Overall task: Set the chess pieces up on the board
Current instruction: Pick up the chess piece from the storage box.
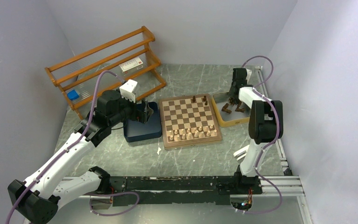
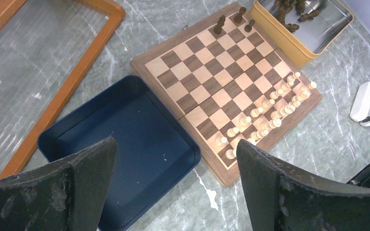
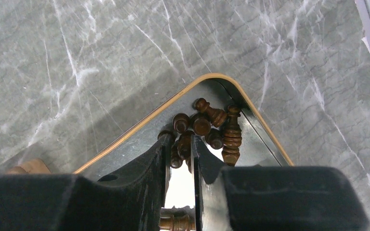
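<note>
My right end effector is down in the corner of the yellow tray, its jaws drawn almost together among the heaped dark chess pieces. One pawn sits right at the tips, but I can't tell whether it is actually pinched or only nudged. The pieces lie touching and overlapping, so I could catch two at once, grip a pawn by its round head and have it squirt out, or drag a neighbour over the rim onto the counter. A piece gripped lying down would also be hard to stand on the board, where three dark chessmen stand at the far edge opposite the pale chessmen. My left end effector hangs spread wide and empty over the dark blue tray. The fingers hide the pieces beneath them, and overhead the arm covers the tray's far end.
</note>
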Robot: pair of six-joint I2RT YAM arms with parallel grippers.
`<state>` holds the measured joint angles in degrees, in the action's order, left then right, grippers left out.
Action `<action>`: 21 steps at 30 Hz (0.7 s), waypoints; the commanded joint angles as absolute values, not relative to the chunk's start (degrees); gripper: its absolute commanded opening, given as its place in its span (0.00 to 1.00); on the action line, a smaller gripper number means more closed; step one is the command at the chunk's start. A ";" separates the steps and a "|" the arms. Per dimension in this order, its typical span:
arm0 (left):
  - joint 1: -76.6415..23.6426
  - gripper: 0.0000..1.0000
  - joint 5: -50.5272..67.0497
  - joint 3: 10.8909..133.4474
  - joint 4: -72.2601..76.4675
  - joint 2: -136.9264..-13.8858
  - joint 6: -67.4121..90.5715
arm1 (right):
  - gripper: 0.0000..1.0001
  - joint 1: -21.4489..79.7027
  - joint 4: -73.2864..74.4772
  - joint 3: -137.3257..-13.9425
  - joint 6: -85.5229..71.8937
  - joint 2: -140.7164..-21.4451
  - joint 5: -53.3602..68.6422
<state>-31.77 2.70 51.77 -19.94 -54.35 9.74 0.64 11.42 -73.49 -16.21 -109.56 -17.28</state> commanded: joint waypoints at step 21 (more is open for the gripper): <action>-32.23 0.98 3.14 51.24 -18.54 -54.69 8.89 | 0.26 0.18 12.02 -73.83 -16.96 -111.41 -17.73</action>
<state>-31.77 2.70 51.77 -19.94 -54.57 9.63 0.64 11.53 -73.49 -16.49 -110.45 -16.97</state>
